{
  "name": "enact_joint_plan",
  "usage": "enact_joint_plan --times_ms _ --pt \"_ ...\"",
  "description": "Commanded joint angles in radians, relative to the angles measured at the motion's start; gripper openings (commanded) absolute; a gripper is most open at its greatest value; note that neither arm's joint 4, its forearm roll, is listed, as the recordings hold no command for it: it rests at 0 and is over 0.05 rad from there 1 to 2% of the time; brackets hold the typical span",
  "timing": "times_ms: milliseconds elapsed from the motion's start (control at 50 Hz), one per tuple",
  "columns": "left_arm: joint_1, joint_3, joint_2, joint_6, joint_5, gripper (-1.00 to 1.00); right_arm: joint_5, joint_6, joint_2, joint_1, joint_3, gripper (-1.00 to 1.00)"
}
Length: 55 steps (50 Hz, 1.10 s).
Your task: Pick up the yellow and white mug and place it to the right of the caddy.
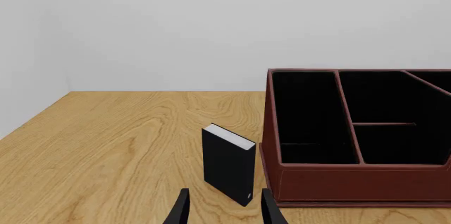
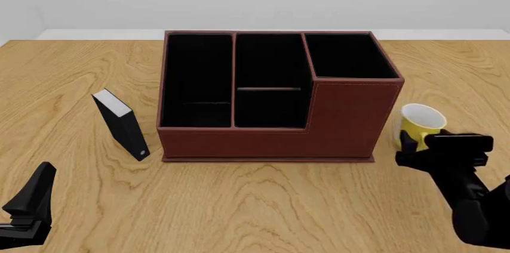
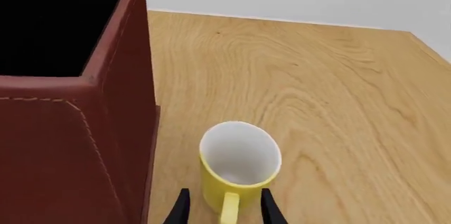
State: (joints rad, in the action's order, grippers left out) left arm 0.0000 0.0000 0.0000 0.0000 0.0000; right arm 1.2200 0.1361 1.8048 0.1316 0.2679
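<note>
Right gripper (image 3: pixel 225 208) fingers stand apart on either side of the mug's (image 3: pixel 240 166) handle, apparently not clamped on it. That mug stands upright on the table (image 2: pixel 263 205), just right of the caddy (image 2: pixel 275 95). Left gripper (image 1: pixel 224 211) hangs low with its fingers apart, near an upright black box (image 2: pixel 119 123) left of the caddy.

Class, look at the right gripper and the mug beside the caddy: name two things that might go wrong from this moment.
1. The yellow and white mug stands close to the caddy wall, so a sideways nudge from the right gripper may knock it against the box.
2. The handle lies between the fingertips; pulling back carelessly might snag it and tip the mug over.
</note>
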Motion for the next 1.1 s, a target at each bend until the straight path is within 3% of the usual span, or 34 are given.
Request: enact_joint_plan --times_ms 20,600,1100 --pt "0.000 0.000 0.000 0.000 0.000 1.00 0.000 -0.008 0.019 0.020 -0.017 1.00" --pt "0.000 0.000 0.000 0.000 0.000 1.00 0.000 -0.013 0.007 0.016 -0.024 1.00" --pt "0.000 0.000 0.000 0.000 0.000 1.00 0.000 0.001 -0.221 0.025 -0.197 1.00"
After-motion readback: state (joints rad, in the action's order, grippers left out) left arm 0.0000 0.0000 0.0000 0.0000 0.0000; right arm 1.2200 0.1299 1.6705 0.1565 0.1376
